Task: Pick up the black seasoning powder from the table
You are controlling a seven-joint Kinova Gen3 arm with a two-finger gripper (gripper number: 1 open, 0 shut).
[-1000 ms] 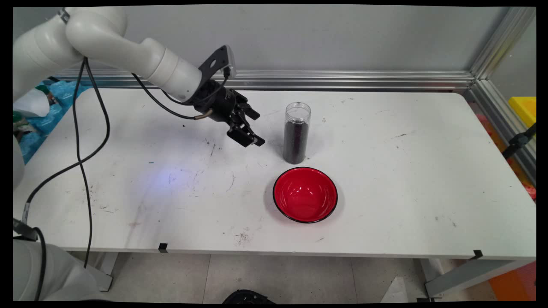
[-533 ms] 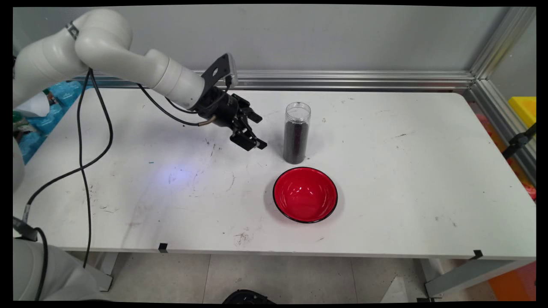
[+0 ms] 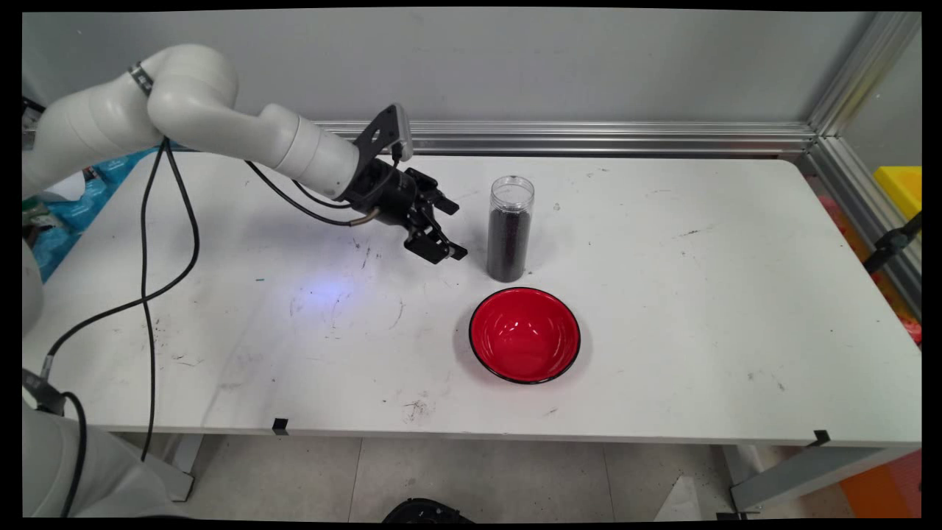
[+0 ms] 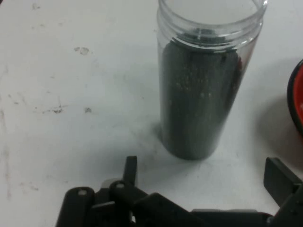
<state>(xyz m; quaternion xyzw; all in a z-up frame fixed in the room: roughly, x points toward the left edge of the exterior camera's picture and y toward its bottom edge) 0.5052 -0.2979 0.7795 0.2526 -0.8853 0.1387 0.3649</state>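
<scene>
My pincer (image 3: 450, 234) is spread wide and holding nothing, angled down and to the right, just above the white table (image 3: 699, 294). Through the hand view the two fingers (image 4: 130, 168) sit far apart at the bottom of the picture, one on the left and one at the right edge, with bare table between them. Right ahead stands a clear jar (image 3: 509, 228), upright, no lid on it, filled most of the way with dark grains (the top band of the jar is see-through and unfilled). The jar is near my pincer but not touching it, a small gap of table showing between the fingertips and its base. In the hand view the jar (image 4: 207, 78) rises in the middle of the picture, lined up with the gap between my fingers. Just beyond the jar, toward the table's near side, a red bowl (image 3: 525, 335) with a black rim sits upright with nothing in it, close to the jar's foot; whether the two touch I cannot tell. A sliver of that bowl (image 4: 297, 97) peeks in at the right edge of the hand view. Black cables (image 3: 147, 243) hang from my arm over the left part of the table, and a metal rail (image 3: 589, 136) runs along the wall behind it.
</scene>
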